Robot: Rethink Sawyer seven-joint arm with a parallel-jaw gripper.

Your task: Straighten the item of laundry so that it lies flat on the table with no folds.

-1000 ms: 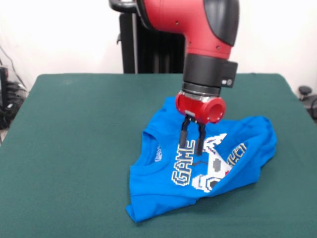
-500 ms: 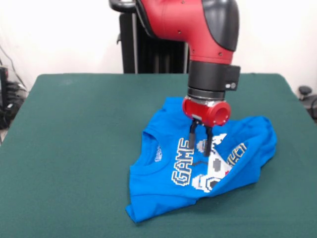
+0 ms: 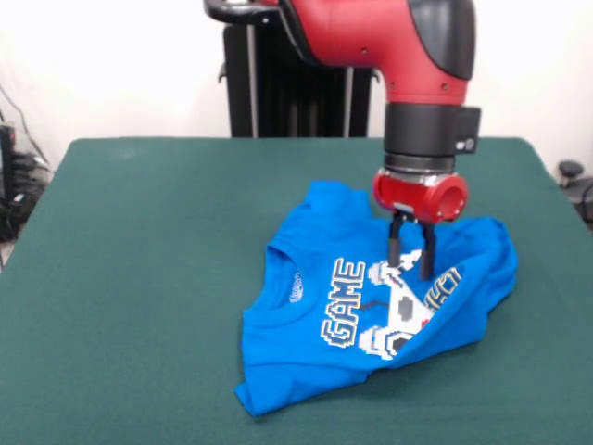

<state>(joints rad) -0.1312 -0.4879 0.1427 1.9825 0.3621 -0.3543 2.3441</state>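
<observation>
— Lying on the big dark green felt counter (image 3: 139,278) is a small bright blue T-shirt (image 3: 306,357) with a white-grey game controller picture and blocky letters. Can you see where it sits?

— Yes. It is nearer the counter's right edge than the left one, and its bottom corner comes close to the near edge. It is not flat. The right part is folded over the picture, so only "GAME" reads whole. The neck hole points to the left edge.

— And the red and black robot arm (image 3: 408,56)?

— It comes down from the top. Its jaws (image 3: 411,260) hang over the shirt, right by the fold and the controller picture.

— Are the jaws holding the cloth?

— No. The two black fingers (image 3: 397,248) stand a little apart, with nothing between them. I cannot tell if the tips touch the shirt.
</observation>
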